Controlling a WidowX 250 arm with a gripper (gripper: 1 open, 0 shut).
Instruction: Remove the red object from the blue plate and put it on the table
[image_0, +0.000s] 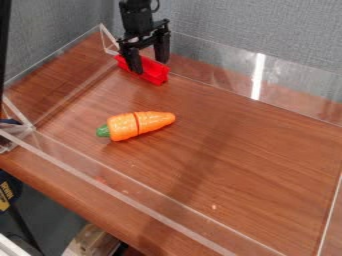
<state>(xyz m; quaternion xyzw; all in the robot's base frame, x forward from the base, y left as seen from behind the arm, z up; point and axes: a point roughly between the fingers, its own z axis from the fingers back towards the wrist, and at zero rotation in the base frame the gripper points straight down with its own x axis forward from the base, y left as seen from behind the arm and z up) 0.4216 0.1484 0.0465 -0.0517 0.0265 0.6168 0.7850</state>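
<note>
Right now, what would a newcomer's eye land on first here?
Probably the bright orange toy carrot with its green tip, lying left of centre on the glossy reddish-brown tabletop. Next, the red block near the far edge, with the dark fingers right at it.

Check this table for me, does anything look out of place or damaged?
Nothing looks spilled or damaged. One oddity: the task mentions a blue plate, but none shows. The red block is on the tabletop at the gripper, and the toy carrot lies apart.
</note>
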